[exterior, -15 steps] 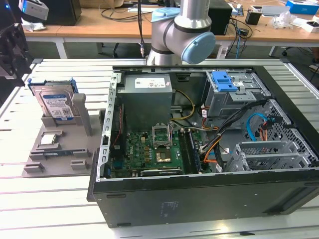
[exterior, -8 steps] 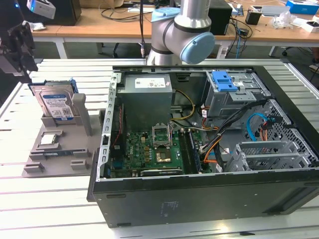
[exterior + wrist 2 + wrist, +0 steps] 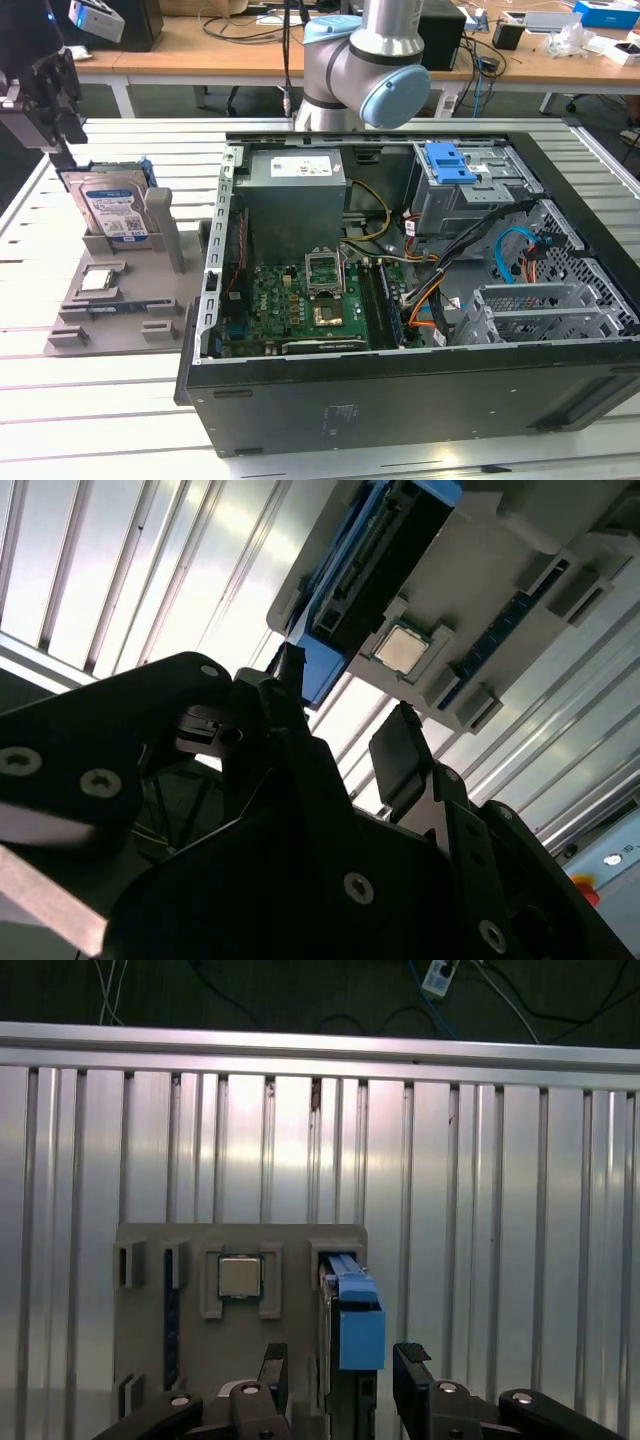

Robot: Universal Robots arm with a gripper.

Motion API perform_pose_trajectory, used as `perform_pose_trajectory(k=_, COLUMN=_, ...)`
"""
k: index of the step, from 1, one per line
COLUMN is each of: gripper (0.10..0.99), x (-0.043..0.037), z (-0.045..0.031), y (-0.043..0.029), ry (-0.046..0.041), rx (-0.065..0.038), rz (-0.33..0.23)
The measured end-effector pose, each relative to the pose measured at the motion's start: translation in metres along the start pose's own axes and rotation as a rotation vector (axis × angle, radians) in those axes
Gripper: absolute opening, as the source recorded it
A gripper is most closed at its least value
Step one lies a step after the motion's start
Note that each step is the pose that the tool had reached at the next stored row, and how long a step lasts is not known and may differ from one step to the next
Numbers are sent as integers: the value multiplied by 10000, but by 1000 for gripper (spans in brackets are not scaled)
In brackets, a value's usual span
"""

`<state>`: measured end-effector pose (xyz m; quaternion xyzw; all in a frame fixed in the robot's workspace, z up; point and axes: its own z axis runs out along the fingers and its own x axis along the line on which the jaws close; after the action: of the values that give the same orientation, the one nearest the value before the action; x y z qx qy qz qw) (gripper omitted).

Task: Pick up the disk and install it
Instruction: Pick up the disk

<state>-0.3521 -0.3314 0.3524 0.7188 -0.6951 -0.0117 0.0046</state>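
We put the task at its very start: neither the pick nor the install has happened. The disk (image 3: 112, 210) stands on edge in its slot at the back of a grey parts holder (image 3: 70, 322). In the exterior view that holder sits at about nine o'clock from the open computer case (image 3: 400, 400), on the slatted table (image 3: 100, 420). A small square CPU chip (image 3: 101, 280) lies in its own pocket at six o'clock from the disk.

The gripper (image 3: 60, 125) hangs at roughly eleven o'clock from the disk in the exterior view, above its top edge and clear of it. In the first wrist view the gripper (image 3: 342, 1360) looks straight down on the disk (image 3: 355, 1332). The disk's blue caddy end falls between the two fingers (image 3: 274, 1365), so the pincer is spread apart and lined up astride the drive. We see no contact: there is a gap on each side, and nothing is held. The second wrist view agrees, with the disk (image 3: 370, 575) and the chip (image 3: 403, 648) well beyond the dark fingertips (image 3: 400, 748).

Inside the case, the drive cage (image 3: 470, 200) with its blue latch (image 3: 447, 162) sits at about one o'clock from the motherboard (image 3: 290, 300). We cannot tell from here which bay is meant for the drive. What is left, in our judgement, is everything: the grasp, the lift, the carry and the seating.
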Motion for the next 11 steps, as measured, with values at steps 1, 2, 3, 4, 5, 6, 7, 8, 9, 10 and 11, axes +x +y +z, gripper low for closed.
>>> perform_pose_trajectory(k=1, gripper=541, x=-3, z=9, y=-4, ry=1, rx=-2, rz=0)
perform_pose_trajectory(k=2, gripper=541, x=-4, z=20, y=-8, ry=0, rx=-1, rz=-1)
perform_pose_trajectory(k=3, gripper=541, x=-5, z=27, y=-10, ry=1, rx=-1, rz=-1)
perform_pose_trajectory(k=4, gripper=541, x=-6, z=35, y=-11, ry=1, rx=-2, rz=0)
perform_pose_trajectory(k=5, gripper=541, x=-6, z=43, y=-12, ry=1, rx=-3, rz=0)
perform_pose_trajectory(k=6, gripper=541, x=-7, z=54, y=-13, ry=1, rx=-2, rz=1)
perform_pose_trajectory(k=7, gripper=541, x=-7, z=62, y=-14, ry=1, rx=-2, rz=2)
perform_pose_trajectory(k=8, gripper=541, x=-7, z=70, y=-14, ry=1, rx=-2, rz=2)
perform_pose_trajectory(k=9, gripper=541, x=-7, z=78, y=-16, ry=1, rx=-2, rz=2)
perform_pose_trajectory(k=10, gripper=541, x=-6, z=89, y=-17, ry=1, rx=-2, rz=1)
perform_pose_trajectory(k=11, gripper=541, x=-6, z=99, y=-18, ry=1, rx=-2, rz=1)
